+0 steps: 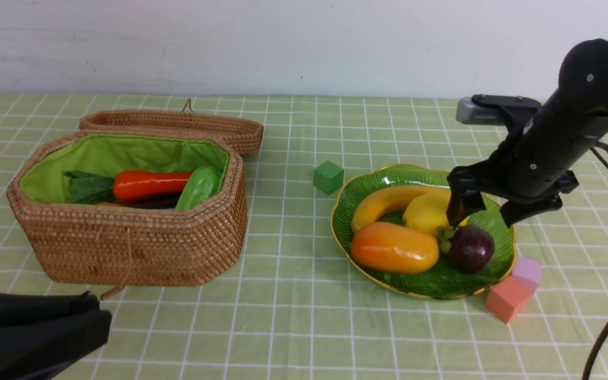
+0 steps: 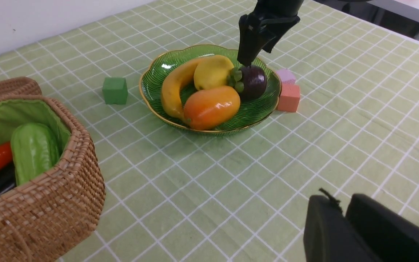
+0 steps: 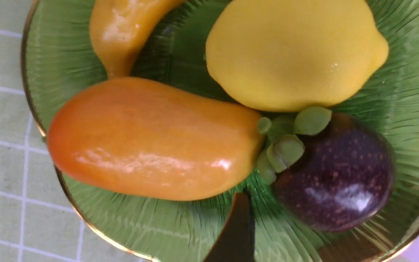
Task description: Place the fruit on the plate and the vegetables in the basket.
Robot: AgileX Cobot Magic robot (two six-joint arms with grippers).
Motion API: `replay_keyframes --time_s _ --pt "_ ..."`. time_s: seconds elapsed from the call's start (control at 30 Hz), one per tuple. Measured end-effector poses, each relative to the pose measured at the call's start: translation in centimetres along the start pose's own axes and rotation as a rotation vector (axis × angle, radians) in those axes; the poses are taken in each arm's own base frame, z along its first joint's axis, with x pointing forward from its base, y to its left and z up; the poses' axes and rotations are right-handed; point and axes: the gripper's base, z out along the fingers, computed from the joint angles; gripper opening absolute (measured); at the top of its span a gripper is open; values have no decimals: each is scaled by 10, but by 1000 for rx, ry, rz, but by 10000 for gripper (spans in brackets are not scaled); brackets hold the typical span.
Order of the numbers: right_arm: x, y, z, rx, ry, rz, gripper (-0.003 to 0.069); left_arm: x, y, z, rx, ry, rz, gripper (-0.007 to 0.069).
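**Desk:** Walk me across, left to right.

**Me:** My left hand (image 1: 45, 327) is raised at the near left corner of the bench (image 1: 293, 327); in its wrist view the fingers (image 2: 340, 233) lie together with nothing between them. Just beyond it stands the basket (image 1: 130, 243), lid (image 1: 177, 126) swung back flat on the bench behind it. Inside I see the carrot (image 1: 148, 184) with its leaves toward the left, the light green gourd (image 1: 198, 187) leaning at the right end, and a dark strip of eggplant (image 1: 151, 202) beneath the carrot. I can't make out the potato.

**Desk:** Middle?

**Me:** A green cube (image 1: 328, 177) sits alone between basket and plate (image 1: 425, 287).

**Desk:** And the plate?

**Me:** All four fruits are on it: banana (image 1: 383, 203) at the back, lemon (image 1: 428, 211) beside it, mango (image 1: 393, 247) in front, mangosteen (image 1: 472, 248) at the right, its green cap touching lemon and mango. My right hand (image 1: 481, 214) hangs over the mangosteen with its fingers spread apart, one on each side, not gripping it.

**Desk:** Anything further right?

**Me:** A salmon cube (image 1: 507, 298) and a lilac cube (image 1: 528, 272), touching each other against the plate's rim.

**Desk:** Any writing?

**Me:** No readable labels or brands.
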Motion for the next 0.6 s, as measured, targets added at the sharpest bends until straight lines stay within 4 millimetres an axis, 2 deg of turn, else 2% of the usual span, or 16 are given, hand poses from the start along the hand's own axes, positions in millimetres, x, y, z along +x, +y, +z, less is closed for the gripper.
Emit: replay_keyframes --time_s 0.07,0.2,0.27,0.3,0.33,0.37,0.43,0.47,0.5,0.6 --pt "0 2 -11 1 -21 -7 619 0 0 0 -1 -1 1 82" --pt "6 9 -59 6 -86 -37 510 -3 2 0 -20 -29 -1 82" --pt "11 12 -77 7 -99 -47 464 -4 2 -1 -27 -48 -12 81" --pt "15 13 -89 11 -105 -55 420 -5 2 -3 -30 -64 -21 74" --pt "22 15 -104 15 -118 -64 371 -6 2 -6 -34 -83 -31 59" --pt "35 17 -127 21 -139 -76 287 -5 1 -11 -42 -119 -47 27" --pt "54 19 -150 27 -163 -87 202 1 -1 -19 -51 -163 -66 -13" --pt "59 20 -154 28 -169 -89 182 3 -1 -21 -53 -172 -71 -13" --pt "81 21 -174 28 -204 -96 97 15 -2 -27 -58 -210 -101 -13" --pt "117 21 -188 26 -222 -91 6 40 -3 -32 -60 -253 -155 -13"
